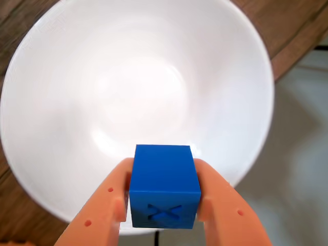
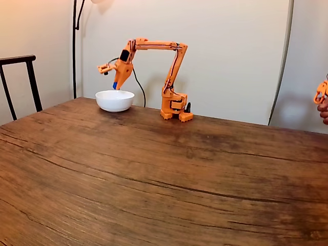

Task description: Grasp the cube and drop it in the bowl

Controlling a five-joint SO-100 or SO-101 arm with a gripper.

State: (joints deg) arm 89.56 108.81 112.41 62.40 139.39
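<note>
The pincer (image 1: 165,205) is pinching the cube (image 1: 164,184) between both orange fingers, directly above the bowl (image 1: 77,77). In the fixed view, the cube (image 2: 115,85) appears clear of the rim, though distance limits certainty. The bowl (image 2: 115,102) rests on the tabletop (image 2: 164,179).

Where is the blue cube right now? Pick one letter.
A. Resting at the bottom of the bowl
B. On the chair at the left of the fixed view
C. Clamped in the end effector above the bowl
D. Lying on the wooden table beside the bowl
C: in the wrist view the blue cube sits between the orange fingers of the end effector, with the white bowl below it.
</note>
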